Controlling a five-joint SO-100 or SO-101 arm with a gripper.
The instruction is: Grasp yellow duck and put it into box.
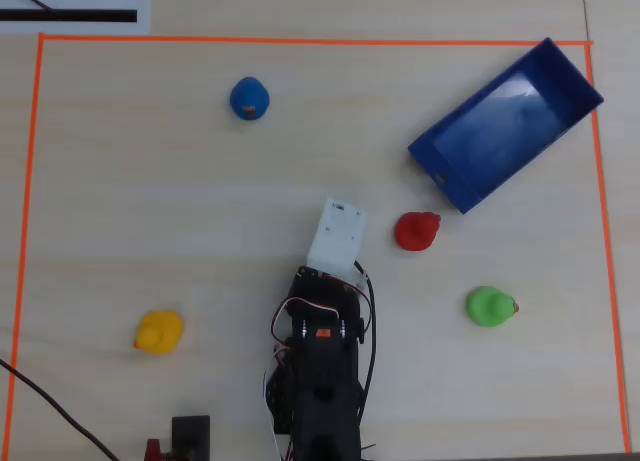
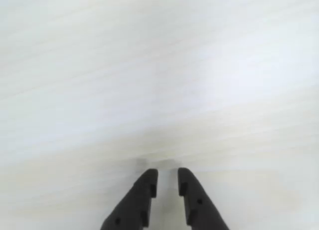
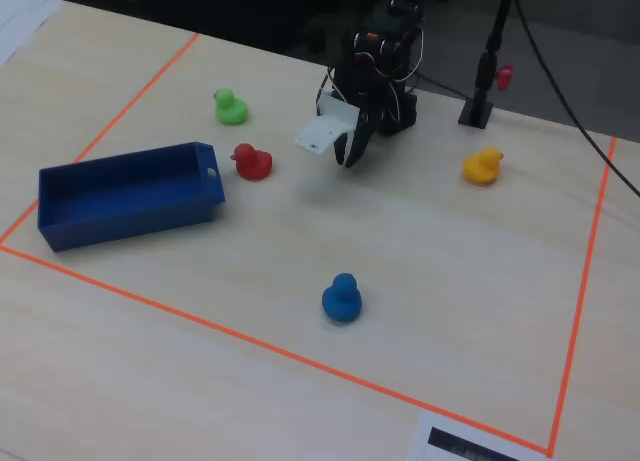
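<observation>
The yellow duck (image 1: 158, 332) sits on the table at the lower left of the overhead view, well left of the arm's base; in the fixed view it (image 3: 483, 166) is right of the arm. The dark-blue box (image 1: 432, 171) lies empty at the upper right in the overhead view, and at the left in the fixed view (image 3: 130, 216). My gripper (image 2: 167, 176) hangs low over bare table near the centre, also visible in the fixed view (image 3: 350, 156). Its jaws stand almost together with a narrow gap and hold nothing. The white wrist housing (image 1: 337, 236) hides them from above.
A red duck (image 1: 417, 231) sits just right of the gripper, a green duck (image 1: 489, 306) further right, and a blue duck (image 1: 249, 99) at the upper left. Orange tape (image 1: 300, 39) frames the work area. A small black stand (image 1: 190, 436) is beside the arm's base.
</observation>
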